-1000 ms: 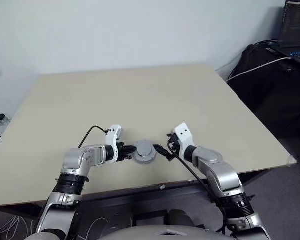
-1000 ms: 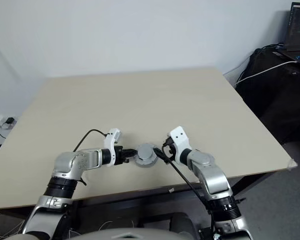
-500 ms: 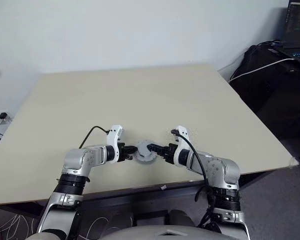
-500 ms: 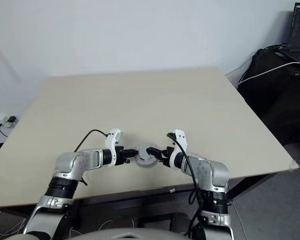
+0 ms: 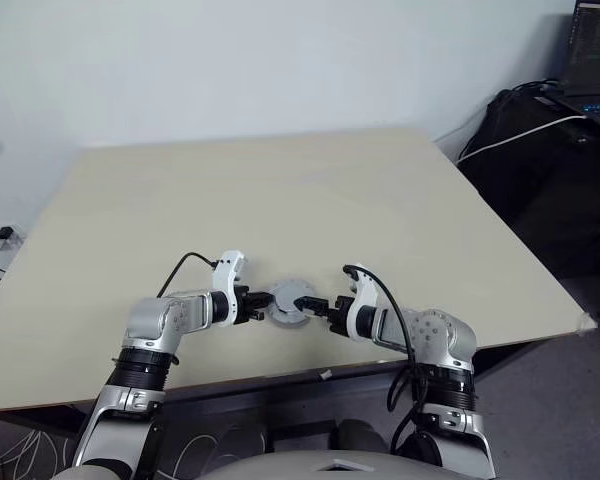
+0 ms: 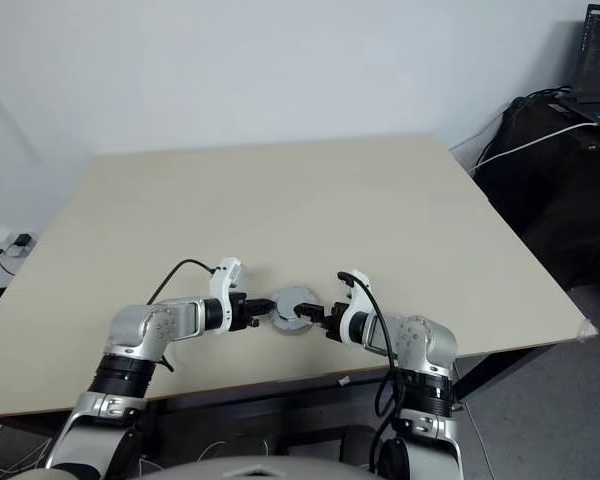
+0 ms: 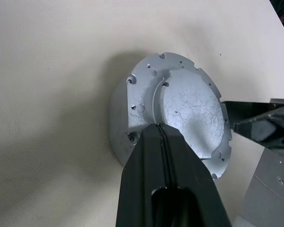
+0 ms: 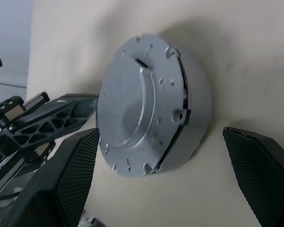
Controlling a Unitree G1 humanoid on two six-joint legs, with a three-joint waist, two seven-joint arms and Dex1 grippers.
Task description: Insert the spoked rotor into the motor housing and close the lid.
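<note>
Rolled over since before, right gripper (image 6: 320, 316) jaws gape astride the lid (image 8: 142, 104), left gripper (image 5: 263, 304) jaws shut against it.

A dull grey round lid (image 7: 189, 111) with a smooth, raised centre and small holes and notches round its rim is seen seated on top of the motor housing (image 8: 196, 101), the two forming one short drum. The drum is set flat on the counter (image 5: 280, 190) near its front edge. A thin dark seam is seen between lid and housing.
</note>
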